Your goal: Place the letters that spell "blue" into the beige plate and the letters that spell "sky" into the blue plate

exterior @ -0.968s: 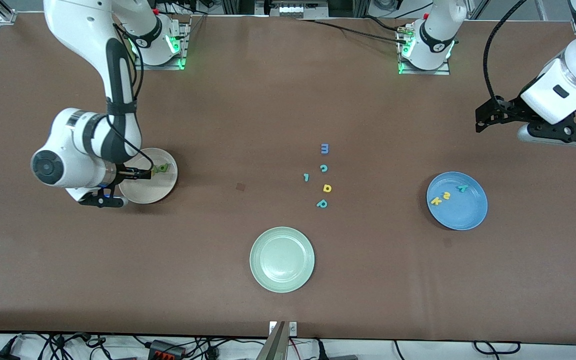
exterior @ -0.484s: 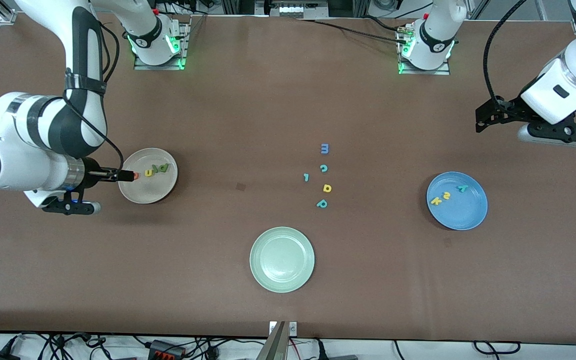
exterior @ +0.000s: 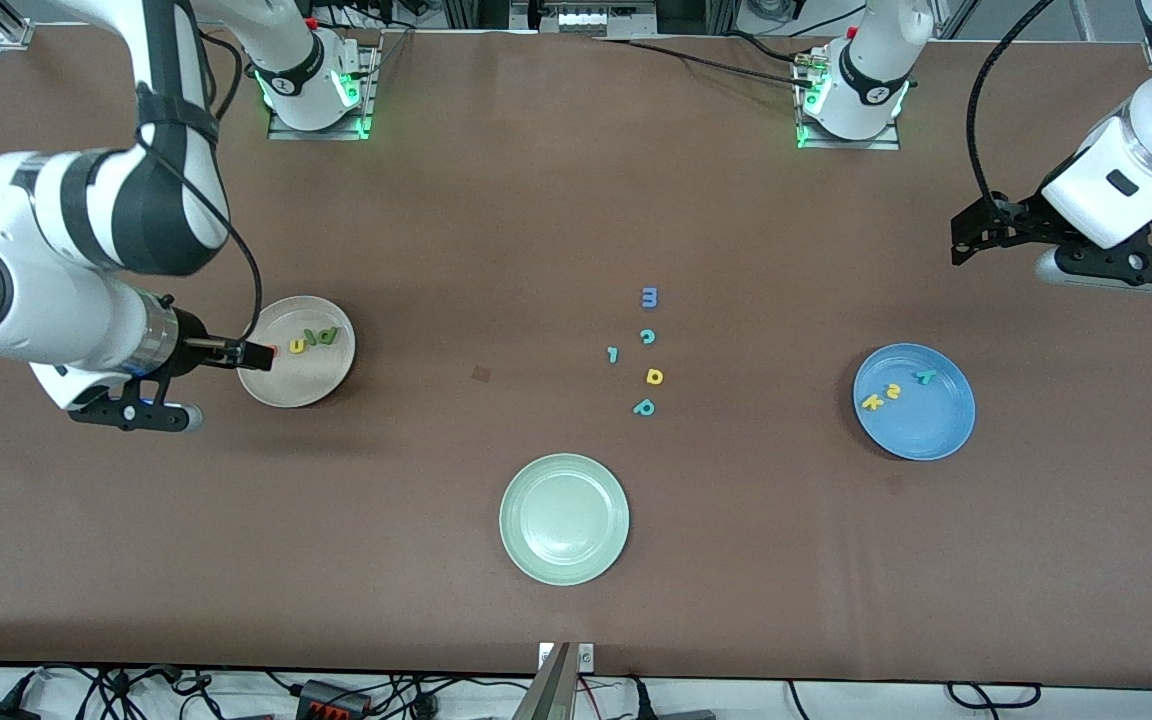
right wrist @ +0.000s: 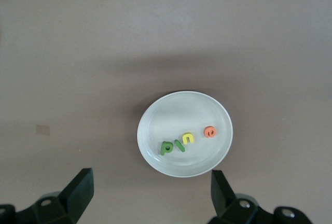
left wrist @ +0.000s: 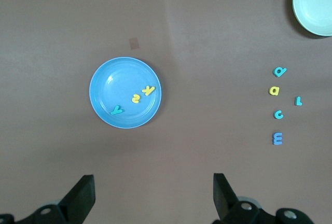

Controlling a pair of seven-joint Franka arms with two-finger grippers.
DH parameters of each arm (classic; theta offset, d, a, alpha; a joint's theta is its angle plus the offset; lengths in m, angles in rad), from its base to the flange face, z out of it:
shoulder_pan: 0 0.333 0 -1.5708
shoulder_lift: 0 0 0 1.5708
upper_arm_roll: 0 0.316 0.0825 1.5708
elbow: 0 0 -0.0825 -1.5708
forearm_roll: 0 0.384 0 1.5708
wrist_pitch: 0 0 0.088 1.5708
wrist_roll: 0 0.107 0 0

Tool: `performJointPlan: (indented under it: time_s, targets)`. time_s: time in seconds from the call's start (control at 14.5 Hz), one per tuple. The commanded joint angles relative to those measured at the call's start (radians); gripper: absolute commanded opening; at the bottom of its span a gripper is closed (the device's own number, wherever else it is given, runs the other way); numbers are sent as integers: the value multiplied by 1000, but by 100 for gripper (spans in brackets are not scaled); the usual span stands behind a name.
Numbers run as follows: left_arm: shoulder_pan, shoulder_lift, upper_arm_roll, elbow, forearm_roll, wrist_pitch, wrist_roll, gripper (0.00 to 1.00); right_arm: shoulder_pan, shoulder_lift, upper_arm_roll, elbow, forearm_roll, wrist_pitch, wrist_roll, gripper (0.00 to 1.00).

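Right gripper (right wrist: 150, 198) fingers (right wrist: 78, 190) spread wide, empty, hovering over the beige plate (exterior: 321, 385) holding the letters that spell "blue" (right wrist: 184, 142). Left gripper (left wrist: 153, 198) fingers likewise, waiting above the blue plate (left wrist: 104, 105) holding the letters that spell "sky" (left wrist: 135, 98). Apparently finishing; next, retracting.

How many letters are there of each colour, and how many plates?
Green letters: 2
Yellow letters: 4
Orange letters: 1
Teal letters: 4
Blue letters: 1
Plates: 3, the beige plate, the blue plate, the pale green plate
Total: 12 letters and 3 plates, 15 things.
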Motion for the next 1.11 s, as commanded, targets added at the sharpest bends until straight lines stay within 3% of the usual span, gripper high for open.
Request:
performJointPlan:
  time_s: [0.0,0.07,0.21,0.48,0.69,1.04]
  targets:
    - [-2,14,-1,31,15,-23,-3,100,-239,-132,257,-18,-136,-2,12,100]
    - [0,14,-2,31,15,-23,-3,100,-308,-154,313,-18,-149,-1,15,100]
    - [-2,14,-2,31,15,-25,-1,100,-410,-186,362,-17,-153,-5,-18,100]
    - [-2,14,-2,31,15,-25,-1,100,-477,-244,364,-17,-173,-13,-44,100]
    - [-2,14,-2,31,15,-25,-1,100,-611,-254,479,-17,-172,-13,-124,100]
    - [-2,14,-2,29,15,-25,-1,100,-593,-286,480,-26,-189,-15,-118,100]
